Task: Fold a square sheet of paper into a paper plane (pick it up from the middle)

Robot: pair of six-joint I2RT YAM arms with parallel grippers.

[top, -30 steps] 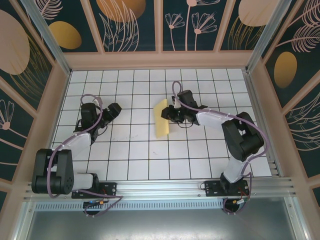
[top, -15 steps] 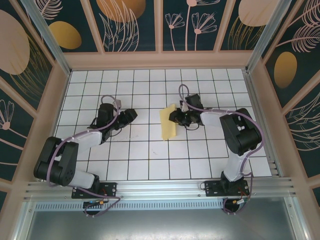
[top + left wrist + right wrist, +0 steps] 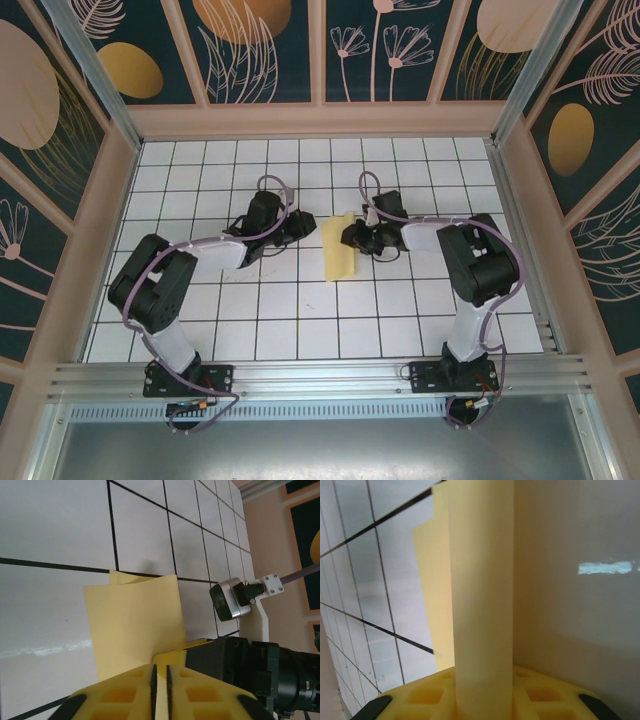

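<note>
Black-and-white arms (image 3: 150, 285) carry lilac cables (image 3: 302, 571) and yellow fingers (image 3: 120, 695) moulded with square pockets.

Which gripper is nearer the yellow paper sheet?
Right. The right gripper is part open around the sheet at its right edge; the left gripper sits at the left edge, jaws nearly shut, contact unclear.

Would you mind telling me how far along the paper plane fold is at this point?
Done: the sheet of paper looks folded over once, a narrow strip rather than a flat square. In hand: the right gripper is part open around one edge, a flap standing up between its fingers; the left gripper is at the opposite edge, jaws nearly together. Left: no pointed nose or wings yet, so most folds remain.
</note>
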